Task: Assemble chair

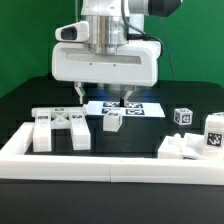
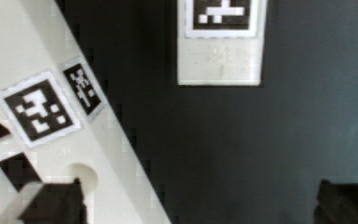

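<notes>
The chair lies in loose white tagged parts on the black table. A large flat slotted piece [image 1: 60,128] lies at the exterior view's left and also shows in the wrist view [image 2: 87,130]. A small block [image 1: 113,121] sits just behind the gripper; in the wrist view [image 2: 220,45] its tag faces up. A tagged cube [image 1: 182,116] and two chunky pieces [image 1: 213,135] [image 1: 180,148] lie at the right. My gripper [image 1: 102,97] [image 2: 197,205] is open and empty, above the table between the large piece and the small block. One finger [image 2: 51,205] overlaps the large piece's edge.
The marker board [image 1: 128,106] lies flat behind the small block, beyond the gripper. A long low white border rail [image 1: 110,168] runs along the front and up the left side. Bare black tabletop [image 2: 247,150] lies between the fingers.
</notes>
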Available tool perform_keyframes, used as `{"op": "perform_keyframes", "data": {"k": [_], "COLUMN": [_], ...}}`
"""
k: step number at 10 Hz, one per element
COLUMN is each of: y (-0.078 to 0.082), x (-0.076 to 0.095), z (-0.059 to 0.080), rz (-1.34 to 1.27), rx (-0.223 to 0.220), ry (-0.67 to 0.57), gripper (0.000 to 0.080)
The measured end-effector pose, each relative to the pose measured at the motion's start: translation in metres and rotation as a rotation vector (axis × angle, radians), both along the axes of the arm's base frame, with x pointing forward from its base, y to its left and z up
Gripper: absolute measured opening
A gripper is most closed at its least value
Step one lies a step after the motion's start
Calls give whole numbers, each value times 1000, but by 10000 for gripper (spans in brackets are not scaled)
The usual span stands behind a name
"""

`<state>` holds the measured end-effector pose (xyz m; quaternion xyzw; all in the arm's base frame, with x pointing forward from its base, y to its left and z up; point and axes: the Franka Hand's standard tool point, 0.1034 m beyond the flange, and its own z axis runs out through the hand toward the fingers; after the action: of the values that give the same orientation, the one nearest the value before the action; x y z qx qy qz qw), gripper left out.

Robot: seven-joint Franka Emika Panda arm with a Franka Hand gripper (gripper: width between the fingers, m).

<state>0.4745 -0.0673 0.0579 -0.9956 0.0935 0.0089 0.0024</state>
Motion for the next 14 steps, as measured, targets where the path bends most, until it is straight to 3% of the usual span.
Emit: {"op": "perform_keyframes", "data": {"k": [5, 7, 13, 14], "y": [13, 18, 16, 16], "x": [2, -5, -27, -25], "z": [-6, -7, -27, -32], "rz": [112, 114, 72, 76], "rx": [108, 151, 204, 200], "ry": [300, 448, 896, 892], "gripper": [649, 649, 649, 649]}}
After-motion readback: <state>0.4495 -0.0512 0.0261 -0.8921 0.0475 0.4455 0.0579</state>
